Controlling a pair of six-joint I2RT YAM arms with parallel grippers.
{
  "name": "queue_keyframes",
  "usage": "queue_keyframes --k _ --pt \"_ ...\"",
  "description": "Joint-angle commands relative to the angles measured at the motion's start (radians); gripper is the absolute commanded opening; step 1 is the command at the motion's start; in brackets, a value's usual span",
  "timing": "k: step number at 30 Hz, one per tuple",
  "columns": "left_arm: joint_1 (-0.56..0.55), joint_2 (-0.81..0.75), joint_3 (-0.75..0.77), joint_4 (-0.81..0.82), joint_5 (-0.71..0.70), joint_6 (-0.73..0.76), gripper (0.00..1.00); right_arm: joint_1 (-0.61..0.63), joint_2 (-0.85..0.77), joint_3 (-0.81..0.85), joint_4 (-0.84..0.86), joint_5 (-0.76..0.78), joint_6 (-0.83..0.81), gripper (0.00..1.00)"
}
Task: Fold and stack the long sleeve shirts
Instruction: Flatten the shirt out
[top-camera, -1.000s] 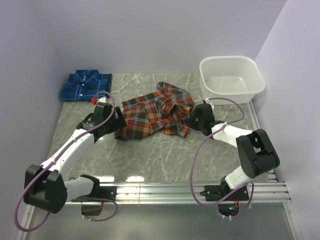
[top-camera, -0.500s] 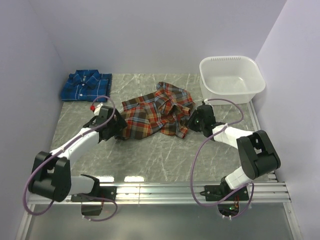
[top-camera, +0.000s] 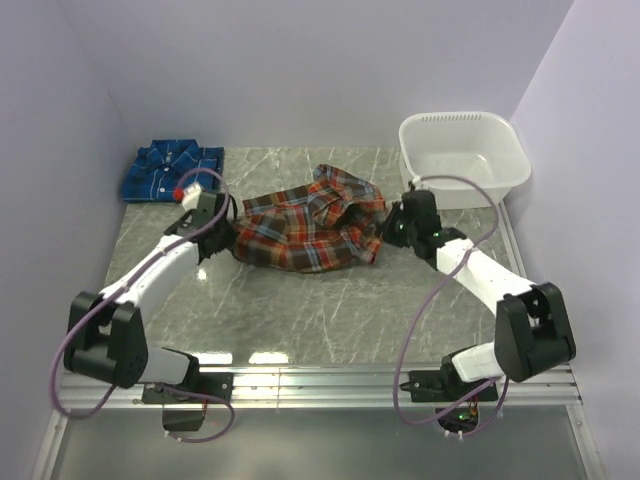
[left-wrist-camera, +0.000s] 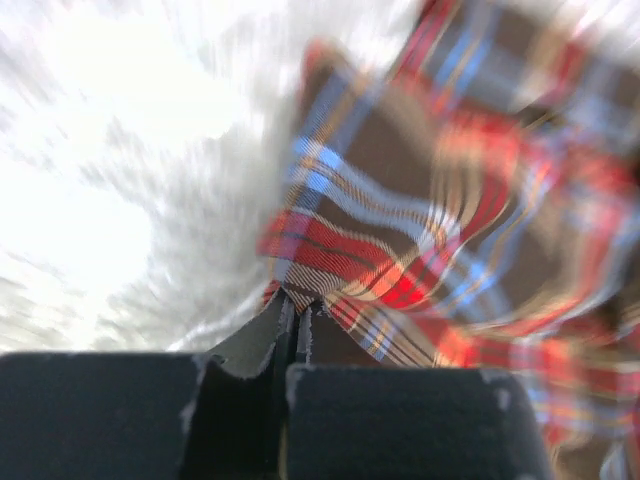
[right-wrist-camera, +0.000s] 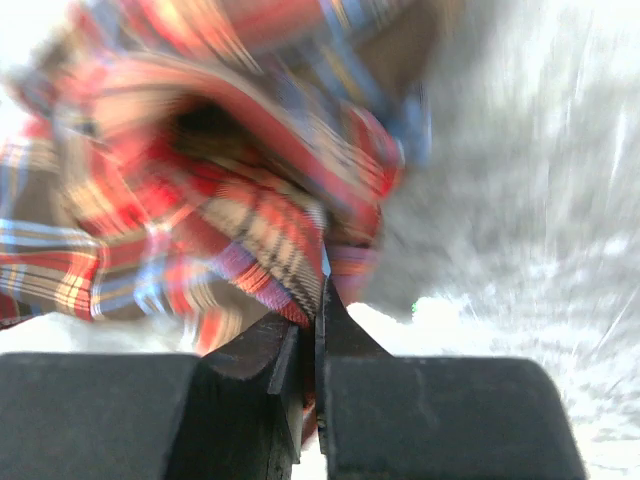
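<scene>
Looks about halfway: the blue shirt (top-camera: 172, 172) sits folded at the far left corner of the counter (top-camera: 330, 300), the red-orange shirt (top-camera: 305, 228) lies rumpled mid-counter with the left pincer (left-wrist-camera: 297, 303) and right pincer (right-wrist-camera: 315, 298) each pinching an opposite edge, so folding and stacking it remain

Both arms (top-camera: 150, 283) are white, black-jointed, trailing purple cables (top-camera: 455, 180)

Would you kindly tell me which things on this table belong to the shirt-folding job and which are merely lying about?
Part of the job:
- red-orange plaid shirt, pinched by the left gripper and the right gripper
- blue plaid shirt, folded at the far left

Just lying about:
- white plastic tub
</scene>
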Motion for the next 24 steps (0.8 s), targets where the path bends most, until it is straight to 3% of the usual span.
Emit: queue_keyframes --k 1,6,13,18,19,20,21,24 --pt "0.030 -0.134 0.148 -0.111 -0.209 0.105 0.01 -0.018 -0.086 0.178 -0.156 0.049 -0.079 0.00" --pt "0.036 -0.264 0.272 -0.274 -0.274 0.179 0.01 -0.038 -0.098 0.325 -0.337 0.078 -0.130 0.00" --pt "0.036 -0.425 0.208 -0.359 -0.108 0.178 0.04 -0.049 -0.124 0.281 -0.358 0.086 -0.148 0.00" --pt "0.036 -0.550 0.068 -0.362 0.194 0.104 0.02 -0.069 -0.150 0.150 -0.327 0.138 -0.116 0.02" --pt "0.036 -0.571 0.041 -0.347 0.255 0.090 0.01 -0.077 -0.150 0.137 -0.324 0.146 -0.110 0.04" --pt "0.034 -0.608 -0.022 -0.298 0.313 0.075 0.01 -0.081 -0.147 0.112 -0.321 0.162 -0.098 0.13" --pt "0.030 -0.622 -0.057 -0.262 0.466 0.047 0.01 -0.084 -0.142 0.104 -0.315 0.172 -0.094 0.17" --pt "-0.017 -0.637 -0.171 -0.127 0.671 -0.008 0.01 -0.084 -0.147 0.083 -0.280 0.167 -0.099 0.25"
